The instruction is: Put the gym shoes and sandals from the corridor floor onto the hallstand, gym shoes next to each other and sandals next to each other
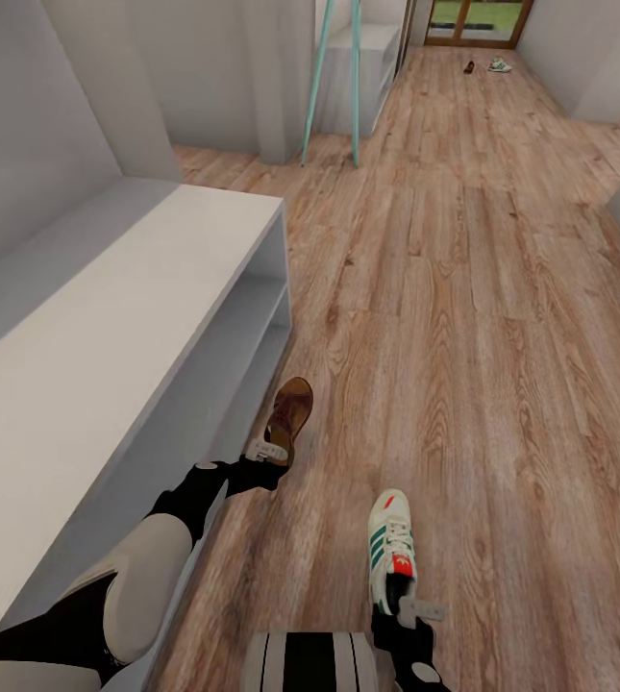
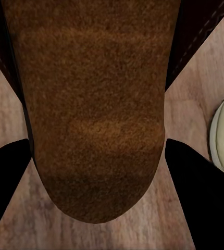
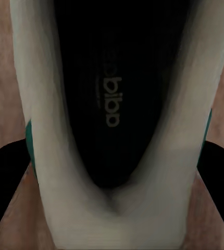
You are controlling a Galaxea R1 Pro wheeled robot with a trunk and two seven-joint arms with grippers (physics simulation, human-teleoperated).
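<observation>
The long grey bench (image 1: 108, 356) runs along the left, its top and shelves bare. On the floor (image 1: 502, 336), far down the corridor, the other sandal (image 1: 469, 66) and sneaker (image 1: 499, 64) lie well apart from it. Near, the left fingers (image 1: 269, 450) hold a brown sandal (image 1: 290, 408) by its heel beside the bench's end; the right fingers (image 1: 417, 608) hold a white sneaker (image 1: 390, 543) by its heel. Such end grips may let either shoe swing, snag the shelf edge, or drop.
</observation>
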